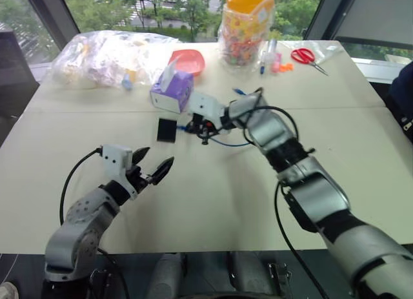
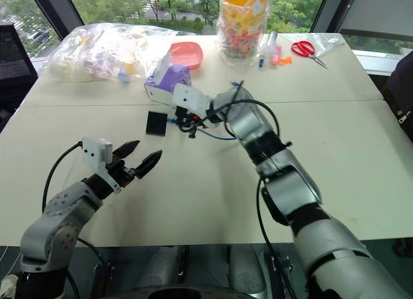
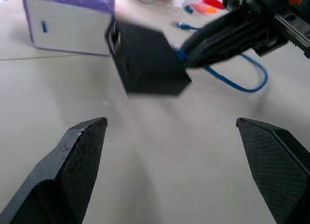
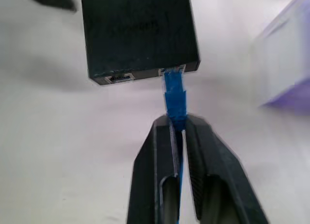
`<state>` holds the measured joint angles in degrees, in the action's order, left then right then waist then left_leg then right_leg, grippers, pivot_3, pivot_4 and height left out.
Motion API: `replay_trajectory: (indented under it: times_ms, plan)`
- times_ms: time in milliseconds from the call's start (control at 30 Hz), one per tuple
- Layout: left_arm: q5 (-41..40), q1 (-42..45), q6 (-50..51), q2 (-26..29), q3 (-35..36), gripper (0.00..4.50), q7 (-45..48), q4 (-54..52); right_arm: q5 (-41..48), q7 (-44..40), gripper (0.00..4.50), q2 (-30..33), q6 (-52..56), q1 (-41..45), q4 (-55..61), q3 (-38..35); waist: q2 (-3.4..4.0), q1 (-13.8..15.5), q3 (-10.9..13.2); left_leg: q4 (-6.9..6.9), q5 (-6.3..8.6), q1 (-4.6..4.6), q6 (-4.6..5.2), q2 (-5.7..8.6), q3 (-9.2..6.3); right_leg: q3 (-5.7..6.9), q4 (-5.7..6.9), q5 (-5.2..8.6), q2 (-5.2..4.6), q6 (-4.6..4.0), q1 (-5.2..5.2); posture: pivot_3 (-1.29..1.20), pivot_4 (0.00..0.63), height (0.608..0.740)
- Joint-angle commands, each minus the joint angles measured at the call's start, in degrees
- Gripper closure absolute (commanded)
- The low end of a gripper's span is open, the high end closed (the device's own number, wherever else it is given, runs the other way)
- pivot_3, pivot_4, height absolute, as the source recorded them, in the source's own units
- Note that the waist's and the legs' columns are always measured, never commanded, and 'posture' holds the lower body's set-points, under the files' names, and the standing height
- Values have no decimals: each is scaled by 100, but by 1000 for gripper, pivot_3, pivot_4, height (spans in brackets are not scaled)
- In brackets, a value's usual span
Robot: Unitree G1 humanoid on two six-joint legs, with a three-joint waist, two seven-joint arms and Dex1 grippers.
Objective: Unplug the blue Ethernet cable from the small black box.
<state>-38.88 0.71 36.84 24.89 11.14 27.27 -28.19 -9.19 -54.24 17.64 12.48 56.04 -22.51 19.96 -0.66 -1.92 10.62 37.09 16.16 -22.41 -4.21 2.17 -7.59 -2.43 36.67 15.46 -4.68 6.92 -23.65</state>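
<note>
Above mid-table, just in front of the purple tissue box [image 1: 173, 91], hangs the small black box [image 1: 166, 130], with the blue Ethernet cable [image 4: 174, 96] plugged into a port on the side that faces the right arm. From the plug, the cord loops loosely over the table [image 1: 213, 202] toward that arm. The right gripper [image 4: 177, 125] has its two black fingers pinched tight on the cable's boot just behind the plug, close to the box but not touching it. The left gripper [image 1: 151, 164] hangs above bare tabletop nearer the robot, its fingers spread wide and empty, pointing toward the box.

We judge the box light and smooth-sided, so a pull on the cord would likely carry it along rather than free the plug unless something braces it. The cord is thin and limp; gripped far from the plug it would only stretch and bend. The stiff boot beside the plug is therefore the sound place to hold. We cannot tell whether a latch tab on the plug is pressed
</note>
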Motion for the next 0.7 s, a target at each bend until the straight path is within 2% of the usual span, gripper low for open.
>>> replay_trajectory:
  times_ms: [33, 200, 367, 500, 700]
  plan:
    - [-1286, 591, 805, 450, 494, 0, 318, -63, -712, 1327, 4469, 570, -1463, -781, 1053, -271, -2, 22, 0, 1, 0, 0, 0, 0, -1, 2, 1, 0, 0, 0, 0, 0, 150, 740]
    - [-2198, 1226, 1488, 1003, 734, 0, 559, 343, -1505, 2394, 4469, 1024, -2441, -1269, 1449, -218, -2, -116, 2, 4, -5, 21, -6, -1, 23, -18, 36, 0, 2, 0, -3, 0, 150, 740]
    - [-2548, 1839, 1920, 1456, 585, 0, 1082, 925, -1994, 3202, 4469, 1170, -3027, -1736, 1965, -295, -6, -147, 2, 0, -12, 45, -12, -6, 16, -17, 47, 1, 12, -2, 16, 0, 150, 740]
    - [-2349, 2179, 1893, 1623, 447, 0, 1397, 1355, -1838, 2987, 4469, 1256, -3389, -2041, 2594, -266, -6, -124, 3, 1, -14, 46, -9, -2, 17, -19, 44, 1, 9, -2, 21, 0, 150, 740]
    - [-1996, 2481, 1685, 1741, 208, 0, 1886, 1613, -1680, 2747, 4469, 1375, -3614, -2218, 2921, -342, -7, -64, 3, 1, -14, 49, -9, -3, 15, -19, 43, 1, 9, -2, 23, 0, 150, 740]
